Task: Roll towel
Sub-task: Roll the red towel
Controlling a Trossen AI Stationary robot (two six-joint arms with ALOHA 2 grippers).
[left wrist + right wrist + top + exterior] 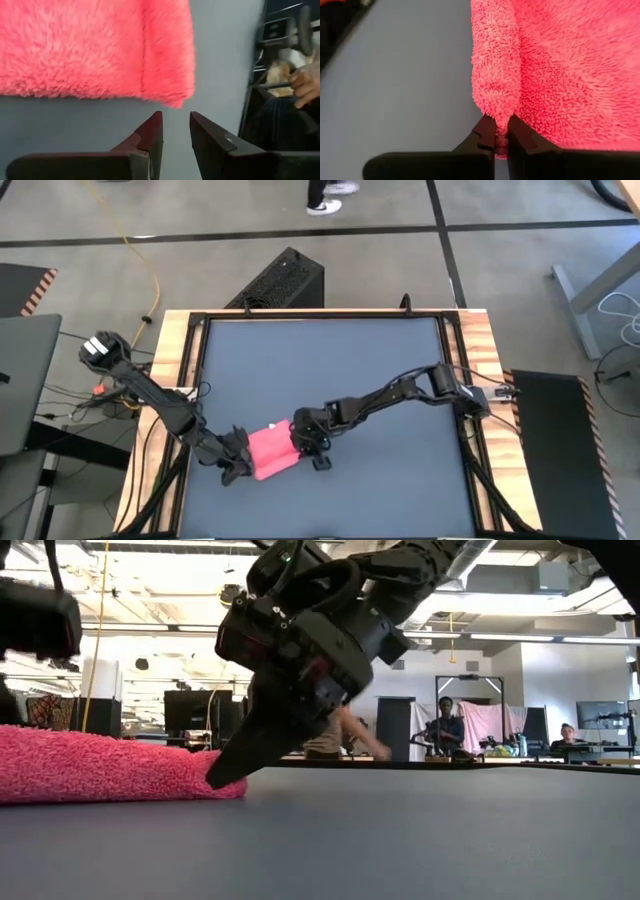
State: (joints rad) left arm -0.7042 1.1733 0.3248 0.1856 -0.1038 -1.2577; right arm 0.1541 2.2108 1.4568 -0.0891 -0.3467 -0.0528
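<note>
The towel (271, 451), pink-red and fluffy, is seen lying folded on the dark bench (330, 360), toward its front and a little left of the middle, between the two arms. The right gripper (501, 131) is set at the towel's right side, and its fingers are closed to a narrow gap on a thick folded edge of the towel (495, 75), which is pinched between the tips. In the low view the same gripper (222, 776) is tilted steeply down, with its tip touching the towel (100, 765) at bench level. The left gripper (175, 125) is held just beside the towel's left edge, apart from the cloth; its fingers are parted by a narrow gap and nothing is held between them. In the room beyond the bench, people (447, 725) are seen at desks
</note>
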